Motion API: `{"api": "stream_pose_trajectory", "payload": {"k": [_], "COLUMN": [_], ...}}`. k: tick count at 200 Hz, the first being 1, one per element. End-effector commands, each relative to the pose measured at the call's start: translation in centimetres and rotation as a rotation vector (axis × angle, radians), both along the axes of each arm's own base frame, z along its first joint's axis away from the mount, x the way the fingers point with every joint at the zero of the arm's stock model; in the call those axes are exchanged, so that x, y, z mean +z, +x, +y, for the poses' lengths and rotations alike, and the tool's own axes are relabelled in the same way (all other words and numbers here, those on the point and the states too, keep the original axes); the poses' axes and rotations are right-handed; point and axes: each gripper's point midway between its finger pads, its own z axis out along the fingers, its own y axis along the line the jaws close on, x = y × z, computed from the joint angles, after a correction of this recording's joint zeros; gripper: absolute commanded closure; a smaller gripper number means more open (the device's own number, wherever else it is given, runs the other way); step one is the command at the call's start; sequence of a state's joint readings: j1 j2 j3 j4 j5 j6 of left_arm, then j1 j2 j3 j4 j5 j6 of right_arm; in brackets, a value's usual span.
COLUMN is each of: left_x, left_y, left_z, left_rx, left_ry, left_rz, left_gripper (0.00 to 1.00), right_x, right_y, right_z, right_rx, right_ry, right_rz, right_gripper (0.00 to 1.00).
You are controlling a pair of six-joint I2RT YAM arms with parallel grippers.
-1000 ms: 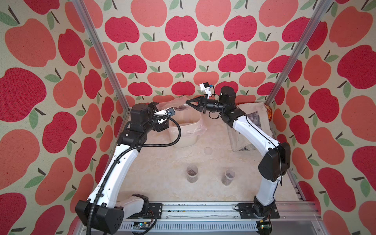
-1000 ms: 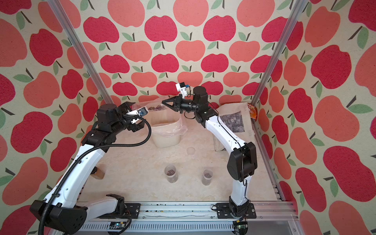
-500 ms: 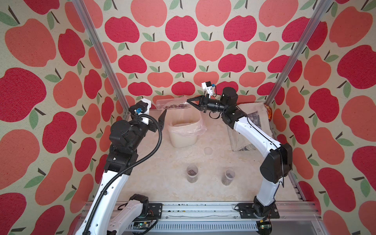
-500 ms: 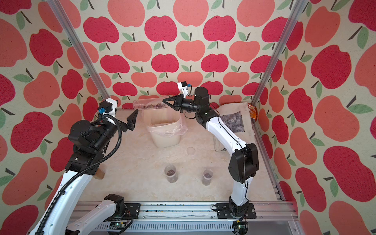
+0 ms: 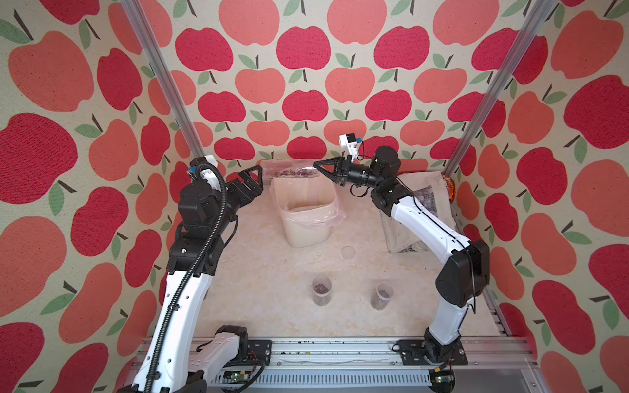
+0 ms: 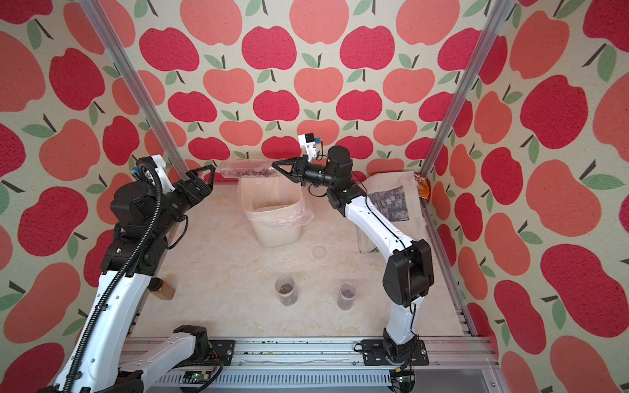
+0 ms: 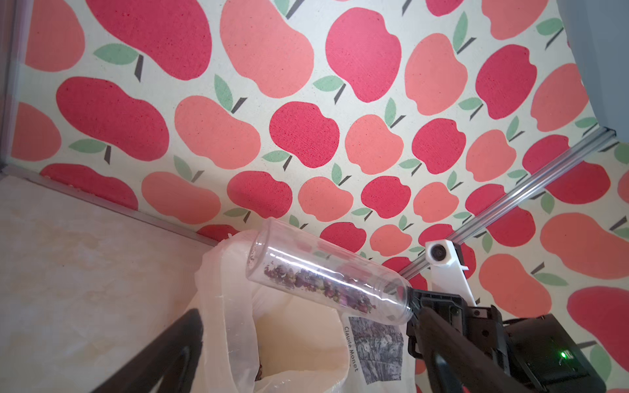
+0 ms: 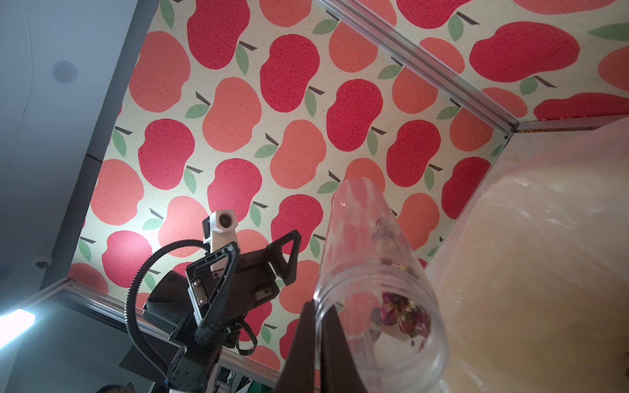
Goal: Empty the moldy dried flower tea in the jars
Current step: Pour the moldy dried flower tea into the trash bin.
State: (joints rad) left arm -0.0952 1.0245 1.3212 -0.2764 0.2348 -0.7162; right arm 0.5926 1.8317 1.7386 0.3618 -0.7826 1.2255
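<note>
Pinches one clear jar [image 5: 289, 170] by its threaded mouth in the right gripper [image 5: 317, 166] — jaws closed on the rim wall, one finger seemingly inside the opening. Carries it lying about level, sticking straight out ahead of the fingertips, base end farthest away. Hangs it directly above the cream bin [image 5: 306, 231], which sits below and just ahead of that gripper. Shows the dried flower tea [image 7: 316, 282] strewn along the jar's lower wall, from near the mouth to past the middle. Holds the left gripper [image 5: 254, 181] wide open and empty just beyond the base end, near it but apart. Finds a second jar [image 5: 321, 289] and a third jar [image 5: 382, 294] upright on the near side of the table, well below the right gripper, each with a dark clump inside, and a loose round lid [image 5: 348, 252] between them and the bin. Reads the held jar as light, stiff and slick — thin plastic, likely to pivot in a rim pinch once tilted. Favours a second hold on the smooth wall near the base, lifting that end so the crumbly bits slide towards the mouth; expects a few to cling
</note>
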Motion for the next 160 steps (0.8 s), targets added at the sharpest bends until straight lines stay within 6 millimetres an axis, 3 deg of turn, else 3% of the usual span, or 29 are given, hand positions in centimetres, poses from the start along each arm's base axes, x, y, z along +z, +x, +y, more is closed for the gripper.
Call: {"api": "stream_pose_trajectory", "payload": {"k": [1, 79, 87, 160], "left_x": [-0.7, -1.2, -2.2, -2.3], "left_y": [0.0, 1.7, 2.9, 6.3], "left_z": [-0.5, -0.7, -0.7, -1.0], "left_rx": [-0.073, -0.153, -0.153, -0.183], "left_ry": [-0.22, -0.439, -0.456, -0.544], "left_rz": [0.101, 0.144, 0.172, 0.18], "left_gripper": [0.0, 0.0, 0.0, 0.04], "right_x": [3.3, 3.9, 3.9, 2.9], "right_y": [-1.5, -1.5, -1.6, -2.8], "right_z": [-1.0, -1.0, -0.9, 1.1], "right_rx": [-0.004, -0.01, -0.008, 0.039], "right_ry": [0.067, 0.103, 0.103, 0.101], "right_rz": [-0.077, -0.101, -0.1, -0.081], "right_gripper": [1.0, 1.0, 1.0, 1.0]}}
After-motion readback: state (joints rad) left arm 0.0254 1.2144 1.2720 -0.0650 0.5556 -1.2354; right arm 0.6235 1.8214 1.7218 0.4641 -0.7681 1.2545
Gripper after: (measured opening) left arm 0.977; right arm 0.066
